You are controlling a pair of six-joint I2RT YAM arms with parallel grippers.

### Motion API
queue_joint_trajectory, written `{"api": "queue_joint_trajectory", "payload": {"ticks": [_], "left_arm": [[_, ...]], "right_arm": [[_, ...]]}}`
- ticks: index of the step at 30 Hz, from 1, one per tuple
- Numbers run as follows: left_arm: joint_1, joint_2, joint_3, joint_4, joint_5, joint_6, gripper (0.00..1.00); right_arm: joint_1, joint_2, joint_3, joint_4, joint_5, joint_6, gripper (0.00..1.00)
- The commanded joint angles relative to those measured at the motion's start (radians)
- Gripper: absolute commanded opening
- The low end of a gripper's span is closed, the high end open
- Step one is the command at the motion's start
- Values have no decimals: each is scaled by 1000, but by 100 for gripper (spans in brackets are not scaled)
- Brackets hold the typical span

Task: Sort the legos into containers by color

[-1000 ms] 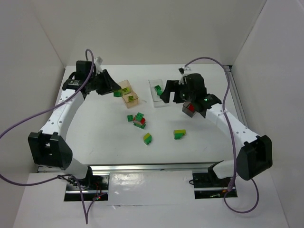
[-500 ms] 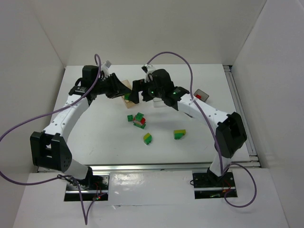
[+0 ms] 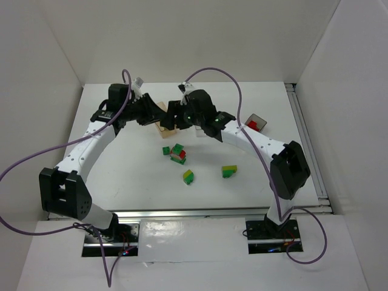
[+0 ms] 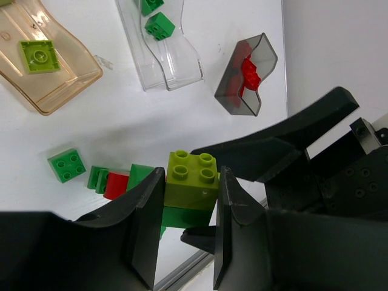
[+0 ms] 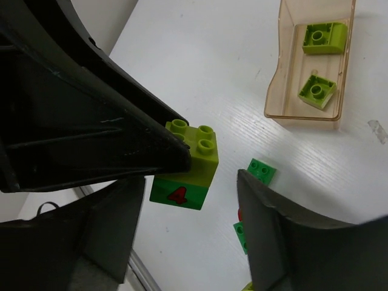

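The right arm has swung from the far-right bins across to the left arm, uncovering the smoky grey bin (image 3: 259, 118), and the right gripper (image 5: 193, 188) now meets the left gripper (image 4: 190, 203) above the table (image 3: 121, 176). The orange-tan bin (image 5: 285, 91) holds two yellow-green bricks (image 5: 316, 91). Beyond it the clear bin (image 4: 176, 66) holds two green bricks (image 4: 159, 25), one cut off by the frame edge. The smoky grey bin, furthest right, holds red bricks (image 4: 247, 70); their number is hard to tell through the dark wall. Nearest the bases lie two loose yellow-green-on-green pairs (image 3: 188, 176), well apart. Further out a single green brick (image 3: 165, 150) sits just beside a green-and-red cluster (image 3: 178, 153). Above these the left gripper pinches a two-colour stack (image 4: 193, 176), yellow-green over green, off the table. The right gripper's jaws stand spread on either side of it, with a gap showing on one side. From above, the two grippers cover most of the orange-tan bin, and the right arm hides the clear bin.
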Motion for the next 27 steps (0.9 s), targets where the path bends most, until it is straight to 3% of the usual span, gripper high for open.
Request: {"api": "queue_joint_trajectory", "payload": {"ticks": [1,6,8,11,13,17,27], "left_arm": [[-6,-15,40,29,-35,-7,0],[-6,-24,40,29,-44,-7,0],[-6,-24,40,29,-44,-7,0],[-6,-24,40,29,-44,3,0],[-6,-11,52,29,-35,17,0],[-6,29,87,-22,-38,43,0],[14,103,135,-31,-76,62,0]], "right_arm": [[25,3,35,77,33,42,66],[34,12,35,77,64,52,54],[34,3,11,77,83,52,37],[34,-20,-9,56,104,33,23],[34,-31,-9,6,122,-16,19],[34,-93,-133,16,123,-87,16],[34,-169,-172,-104,266,-184,16]]}}
